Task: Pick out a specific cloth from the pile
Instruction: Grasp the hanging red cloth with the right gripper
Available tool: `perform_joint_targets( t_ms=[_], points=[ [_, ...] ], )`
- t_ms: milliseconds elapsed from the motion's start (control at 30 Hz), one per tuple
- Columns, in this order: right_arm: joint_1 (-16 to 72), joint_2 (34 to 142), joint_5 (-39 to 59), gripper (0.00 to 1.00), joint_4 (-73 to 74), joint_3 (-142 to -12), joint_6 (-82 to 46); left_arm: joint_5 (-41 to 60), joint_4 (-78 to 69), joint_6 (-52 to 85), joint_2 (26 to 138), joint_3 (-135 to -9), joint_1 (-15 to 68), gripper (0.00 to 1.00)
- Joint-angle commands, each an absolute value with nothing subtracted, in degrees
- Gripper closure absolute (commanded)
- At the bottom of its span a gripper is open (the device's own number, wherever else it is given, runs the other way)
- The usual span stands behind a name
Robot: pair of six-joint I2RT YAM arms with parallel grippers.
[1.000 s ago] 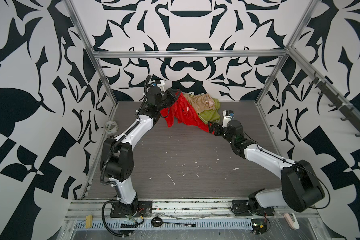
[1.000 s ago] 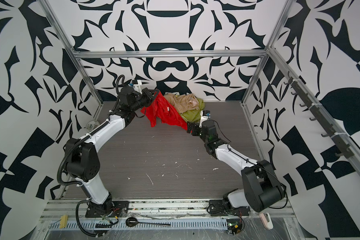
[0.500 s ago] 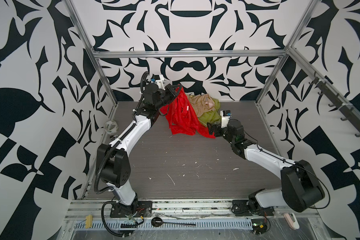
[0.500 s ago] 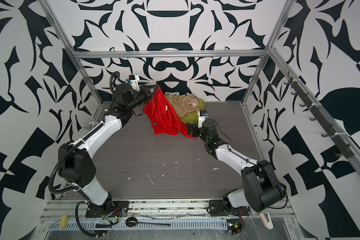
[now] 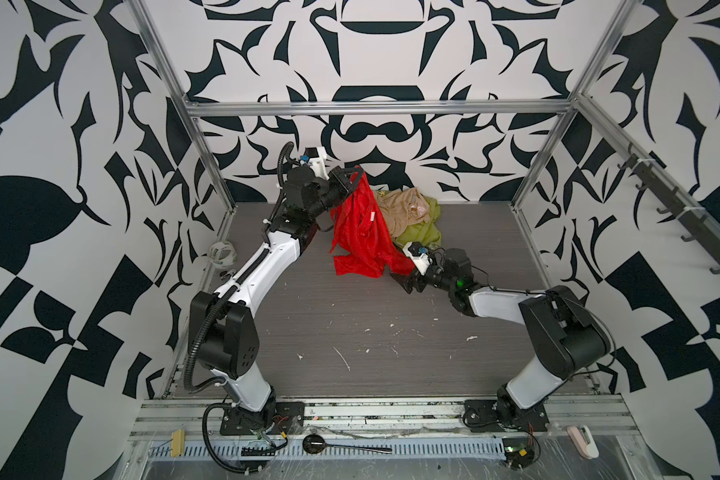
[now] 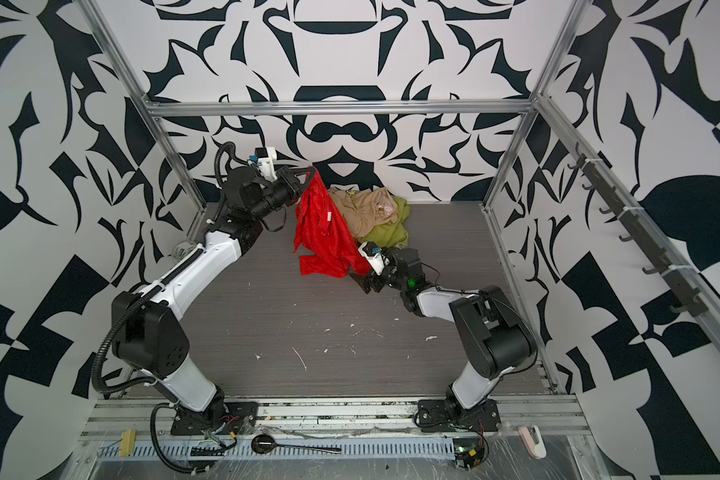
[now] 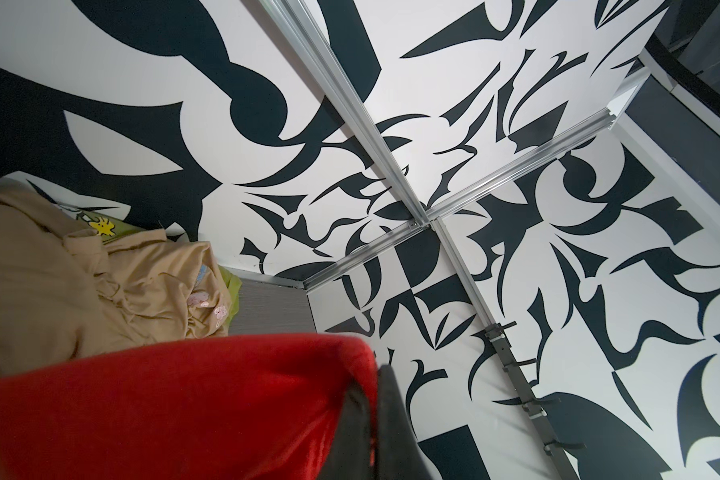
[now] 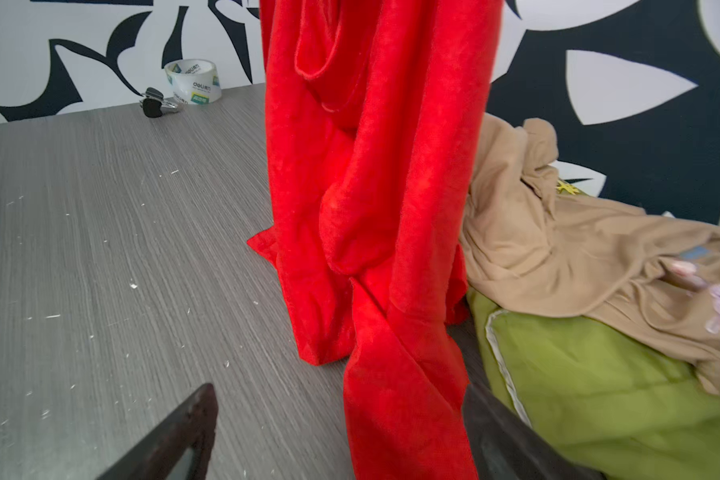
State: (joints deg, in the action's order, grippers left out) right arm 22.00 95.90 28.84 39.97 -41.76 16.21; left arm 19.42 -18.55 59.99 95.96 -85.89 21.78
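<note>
The cloth (image 5: 360,232) (image 6: 323,232), a large bright red sheet of soft plush fabric, hangs from the left gripper (image 5: 347,183) (image 6: 301,181), whose jaws are clamped tight on its upper edge, well above the grey wood-grain floor (image 5: 350,324). From there it falls in long folds, and its lower end lies crumpled on the floor just beside the pile (image 5: 412,220), at the pile's left in both top views. A small white tag (image 5: 372,216) (image 6: 328,216) shows partway down the hanging fabric. The pile, a crumpled beige tan cloth (image 5: 404,208) (image 8: 578,249) lying over an olive-green cloth with pale trim (image 5: 422,232) (image 8: 599,395), sits against the patterned back wall (image 5: 371,129). In the right wrist view the red folds touch the beige cloth along one side. The right gripper (image 5: 404,279) (image 6: 364,279) is low over the floor at the cloth's lower end with its jaws spread wide. Its dark fingers (image 8: 175,436) stand well apart, and a trailing red fold runs between them without being pinched. In the left wrist view the red fabric (image 7: 163,407) bunches against the gripper. A roll of clear tape (image 8: 192,81) and a black clip (image 8: 154,106) lie by the left wall, well apart from the cloths.
</note>
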Motion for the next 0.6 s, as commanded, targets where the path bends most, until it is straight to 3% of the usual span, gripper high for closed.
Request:
perform_joint_targets(
  t_ms=[0, 333, 567],
  points=[
    [22.3, 97.2, 30.6, 0.07, 45.2, -46.5, 16.0, 19.8, -20.9, 59.6, 93.8, -85.6, 22.2, 1.0],
    [23.0, 104.5, 27.9, 0.08, 45.2, -52.6, 13.6, 20.1, -19.9, 59.3, 94.4, -85.6, 22.6, 1.0],
    [23.9, 109.2, 27.6, 0.19, 43.6, -57.5, 10.1, 20.1, -19.4, 58.4, 94.1, -85.4, 22.8, 1.0]
  ],
)
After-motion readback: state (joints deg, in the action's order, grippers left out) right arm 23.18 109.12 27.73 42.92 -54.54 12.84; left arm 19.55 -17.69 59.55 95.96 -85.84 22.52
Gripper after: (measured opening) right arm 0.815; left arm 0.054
